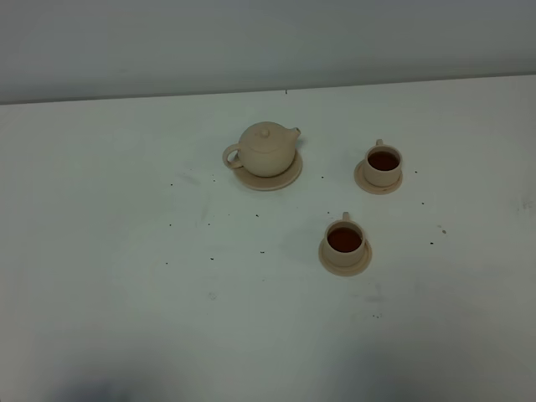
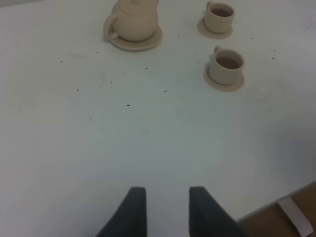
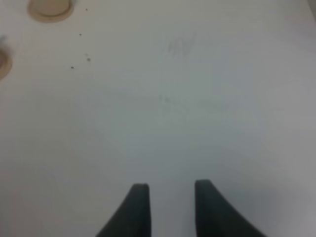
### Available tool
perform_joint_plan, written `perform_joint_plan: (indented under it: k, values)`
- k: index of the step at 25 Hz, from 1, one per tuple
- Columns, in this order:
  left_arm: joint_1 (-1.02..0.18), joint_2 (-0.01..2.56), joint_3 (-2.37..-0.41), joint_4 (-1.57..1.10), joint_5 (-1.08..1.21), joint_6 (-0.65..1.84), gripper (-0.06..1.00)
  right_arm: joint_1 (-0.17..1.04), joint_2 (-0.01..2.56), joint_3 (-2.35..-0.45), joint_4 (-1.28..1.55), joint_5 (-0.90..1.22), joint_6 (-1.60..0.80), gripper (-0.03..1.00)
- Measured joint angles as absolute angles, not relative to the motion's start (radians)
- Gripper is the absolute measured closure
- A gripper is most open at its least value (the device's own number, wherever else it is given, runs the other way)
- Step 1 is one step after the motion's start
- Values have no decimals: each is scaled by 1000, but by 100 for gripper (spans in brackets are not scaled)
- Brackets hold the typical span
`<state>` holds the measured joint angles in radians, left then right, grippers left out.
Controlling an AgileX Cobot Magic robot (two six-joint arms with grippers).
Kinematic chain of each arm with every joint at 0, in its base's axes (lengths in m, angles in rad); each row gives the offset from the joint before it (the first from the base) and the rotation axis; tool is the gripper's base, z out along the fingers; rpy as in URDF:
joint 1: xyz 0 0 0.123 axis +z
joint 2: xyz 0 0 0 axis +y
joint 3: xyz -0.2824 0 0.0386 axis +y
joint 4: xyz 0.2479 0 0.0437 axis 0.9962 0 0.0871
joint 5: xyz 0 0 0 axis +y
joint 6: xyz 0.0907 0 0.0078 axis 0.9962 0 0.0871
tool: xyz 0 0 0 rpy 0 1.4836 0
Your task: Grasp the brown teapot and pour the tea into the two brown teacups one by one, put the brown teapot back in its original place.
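The brown teapot (image 1: 268, 149) stands upright on its wide round saucer (image 1: 270, 179) at the back middle of the white table. The two brown teacups (image 1: 383, 163) (image 1: 344, 241) sit on small saucers to its right, and both hold dark tea. The left wrist view shows the teapot (image 2: 132, 22), its saucer (image 2: 143, 45) and both cups (image 2: 218, 15) (image 2: 228, 63) far ahead of my left gripper (image 2: 168, 200), which is open and empty. My right gripper (image 3: 170, 195) is open and empty over bare table. Neither gripper shows in the exterior view.
The white table (image 1: 126, 276) carries small dark specks. The left wrist view shows the table's edge and a brown floor with a white strip (image 2: 295, 217). The right wrist view shows one cup saucer (image 3: 49, 7) and the edge of another (image 3: 2, 64).
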<state>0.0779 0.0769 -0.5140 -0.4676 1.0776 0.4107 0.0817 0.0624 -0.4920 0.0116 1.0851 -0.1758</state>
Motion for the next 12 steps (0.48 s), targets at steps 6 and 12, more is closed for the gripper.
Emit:
perform_joint_plan:
  k: [6,12]
  values:
    - [78,77,-514,-466,1078,411,71,82,62,-492,12,1085,-176,73]
    - [78,77,-514,-388,1076,402,71,82,62,-492,12,1085,-176,73]
